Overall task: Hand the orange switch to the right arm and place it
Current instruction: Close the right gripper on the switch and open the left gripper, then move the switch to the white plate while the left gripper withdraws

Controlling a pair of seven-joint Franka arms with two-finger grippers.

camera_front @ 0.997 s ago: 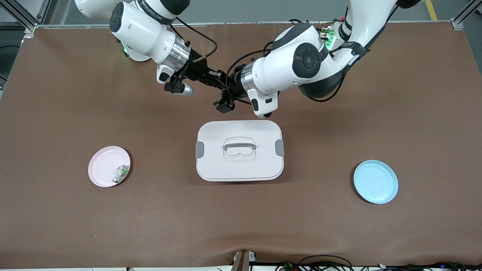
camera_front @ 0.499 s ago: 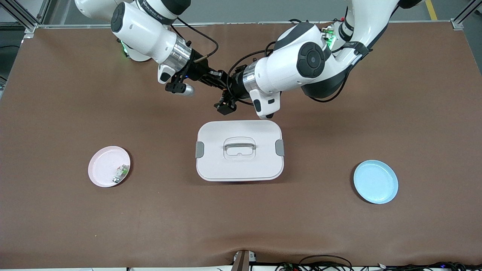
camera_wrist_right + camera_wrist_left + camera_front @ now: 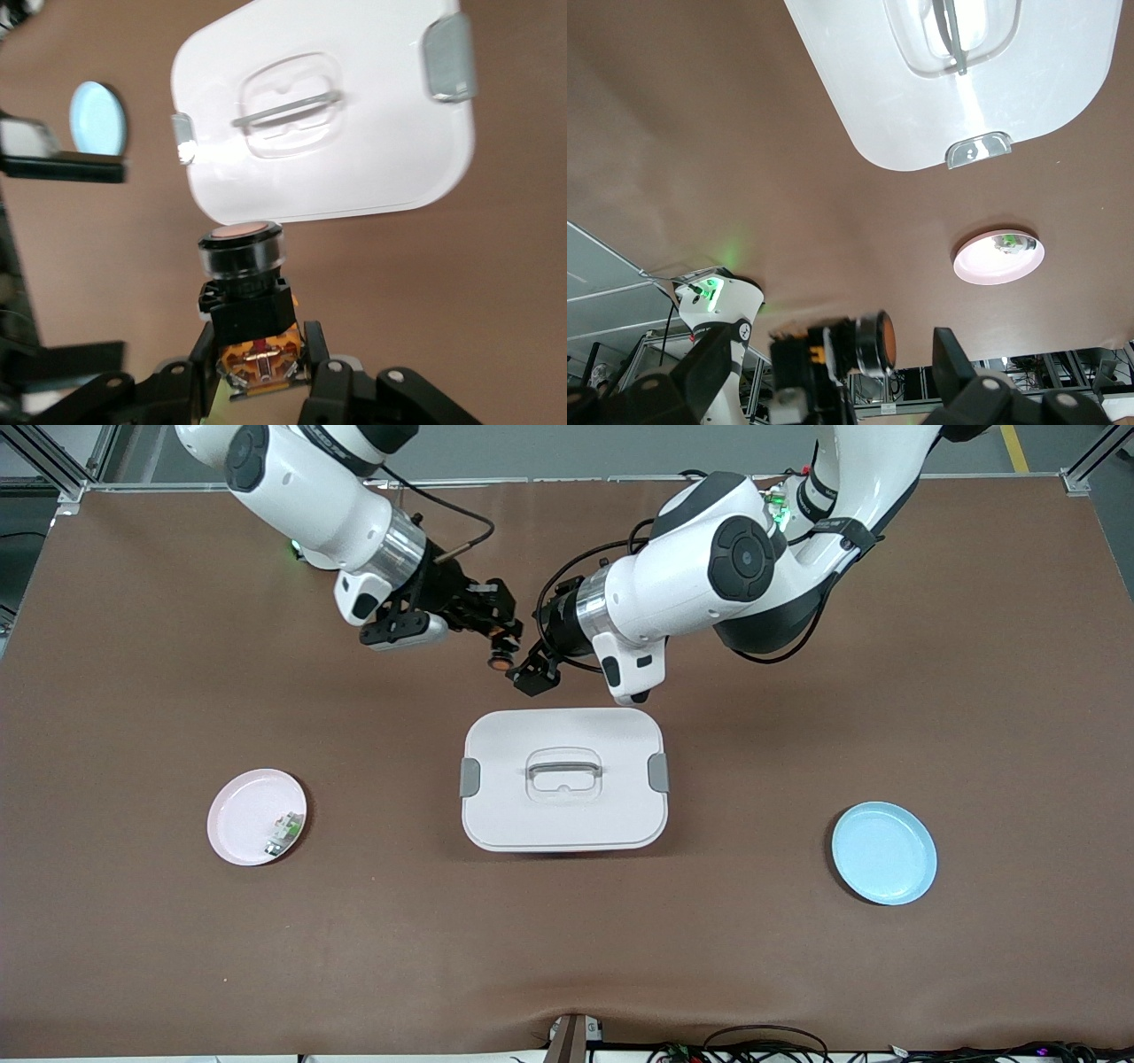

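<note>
The orange switch (image 3: 500, 661), a small black body with a round orange cap, is held in my right gripper (image 3: 497, 645), which is shut on it over the brown mat. In the right wrist view the switch (image 3: 244, 288) stands between the fingers (image 3: 314, 350), cap pointing away, with yellow-orange contacts at its base. My left gripper (image 3: 530, 673) hangs open just beside it, apart from the switch. The left wrist view shows the switch (image 3: 871, 343) between that gripper's spread fingers (image 3: 950, 354), touching neither.
A white lidded box (image 3: 563, 779) with a handle sits mid-table, just nearer the camera than both grippers. A pink plate (image 3: 250, 810) holding a small white-and-green part (image 3: 283, 833) lies toward the right arm's end. A blue plate (image 3: 884, 853) lies toward the left arm's end.
The right gripper has pulled away from the left gripper toward its own end, carrying the switch. The two grippers, meshed before, are still close together. The left arm barely moved.
</note>
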